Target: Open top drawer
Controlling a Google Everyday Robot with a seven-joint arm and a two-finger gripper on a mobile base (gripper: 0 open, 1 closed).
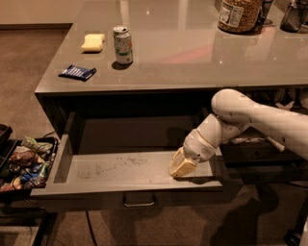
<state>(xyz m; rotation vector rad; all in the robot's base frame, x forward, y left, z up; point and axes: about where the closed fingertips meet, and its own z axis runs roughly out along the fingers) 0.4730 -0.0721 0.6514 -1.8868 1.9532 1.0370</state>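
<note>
A: Jaws: clenched; nothing visibly held. The gripper (182, 166) is down inside the top drawer (120, 168), at or just above its pale scuffed floor, close behind the front panel and near the right inner wall.

B: Why placed there?

A: Judgement only: from inside, it can bear on the front panel and drive the drawer outward without using the pull (139, 199). The pull sits on the outer face, below and left of the jaws, with nothing touching it.

B: Drawer status?

A: It stands well out from under the worktop (192, 57), with most of the floor exposed. Task looks nearly or fully done.

B: Working outward?

A: The white arm (250, 115) rises up and right from the jaws. The worktop is above them. Up and left stands a can (123, 44). A yellow sponge (93, 42) lies further left, and a blue packet (77, 72) sits nearer the worktop's edge. Far up and right is a jar (239, 14). Far left and low is a bin of snack packets (24, 163), beside the drawer's left wall.

B: Counts?

A: One arm, one open drawer, one pull in view. One each of can, sponge, blue packet and jar. Packets in the bin: too jumbled to count.
</note>
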